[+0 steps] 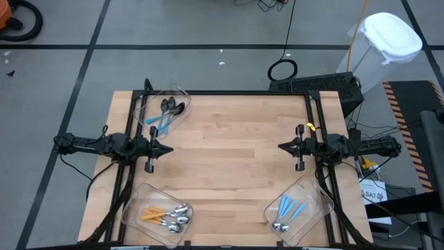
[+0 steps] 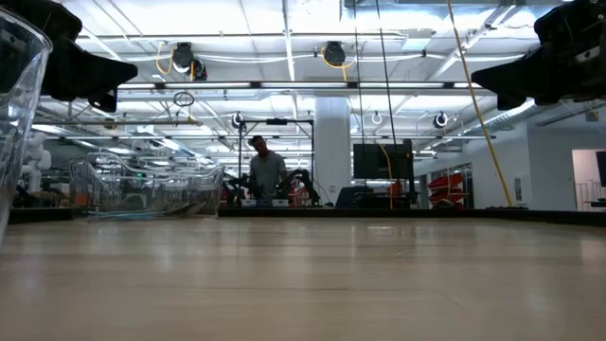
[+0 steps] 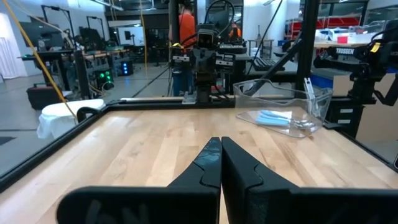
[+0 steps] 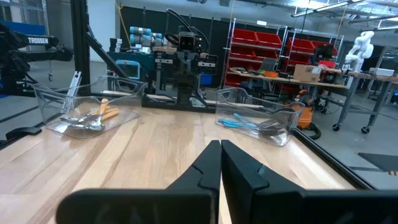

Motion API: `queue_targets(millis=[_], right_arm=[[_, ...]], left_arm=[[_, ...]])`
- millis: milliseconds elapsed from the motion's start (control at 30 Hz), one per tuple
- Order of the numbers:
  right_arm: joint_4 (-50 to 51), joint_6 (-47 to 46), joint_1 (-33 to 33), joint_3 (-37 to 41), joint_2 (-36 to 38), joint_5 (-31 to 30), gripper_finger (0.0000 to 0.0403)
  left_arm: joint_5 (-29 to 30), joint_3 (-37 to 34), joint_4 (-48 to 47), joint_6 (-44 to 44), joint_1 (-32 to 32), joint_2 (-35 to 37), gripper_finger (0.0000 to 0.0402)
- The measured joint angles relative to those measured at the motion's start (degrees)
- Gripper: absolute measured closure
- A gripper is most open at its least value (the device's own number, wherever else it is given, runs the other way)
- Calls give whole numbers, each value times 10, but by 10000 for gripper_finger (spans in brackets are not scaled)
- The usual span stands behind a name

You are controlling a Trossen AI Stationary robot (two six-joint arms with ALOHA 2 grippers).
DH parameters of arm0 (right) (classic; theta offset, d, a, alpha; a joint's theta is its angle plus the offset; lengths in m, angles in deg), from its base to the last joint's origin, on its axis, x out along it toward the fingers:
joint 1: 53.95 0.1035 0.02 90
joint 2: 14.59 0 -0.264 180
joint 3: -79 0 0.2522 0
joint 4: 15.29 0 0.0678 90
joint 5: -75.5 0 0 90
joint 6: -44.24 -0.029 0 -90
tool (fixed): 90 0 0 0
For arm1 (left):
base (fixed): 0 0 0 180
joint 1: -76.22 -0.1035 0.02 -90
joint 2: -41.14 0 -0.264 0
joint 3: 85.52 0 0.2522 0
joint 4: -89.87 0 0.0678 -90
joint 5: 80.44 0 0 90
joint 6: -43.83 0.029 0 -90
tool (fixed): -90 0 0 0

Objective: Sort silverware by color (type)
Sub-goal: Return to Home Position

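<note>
Pale wooden table [image 1: 229,167] with small plastic-handled spoons [image 1: 166,217] lying in three clear plastic bins [image 1: 132,201].
Left gripper [image 1: 165,148] and right gripper [image 1: 284,146] face each other, well apart, jaws closed.

Around my light wooden tabletop [image 1: 229,160] I note a grey polished floor crossed by dark lines [image 1: 208,28], with a white lidded plastic bin [image 1: 392,38] standing off the table's right side. Level across the table I see a bright ceiling with strip lights [image 2: 284,24], a white square pillar [image 2: 331,142] with a black monitor [image 2: 379,159] beside it, and a person [image 2: 265,172] at a far bench. Red metal shelving holding red bins [image 4: 261,53] stands along one side of the room.
</note>
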Motion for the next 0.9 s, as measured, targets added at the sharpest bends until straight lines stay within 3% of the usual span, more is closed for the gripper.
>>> queue_targets(millis=[267, 567, 900], right_arm=[[0, 0, 0, 0, 0, 0, 394], [0, 0, 0, 0, 0, 0, 394], [0, 0, 0, 0, 0, 0, 394]], left_arm=[[0, 0, -1, -14, 0, -6, 401], [4, 0, -1, 35, 0, -6, 401], [48, 9, -18, 59, -15, -5, 401]])
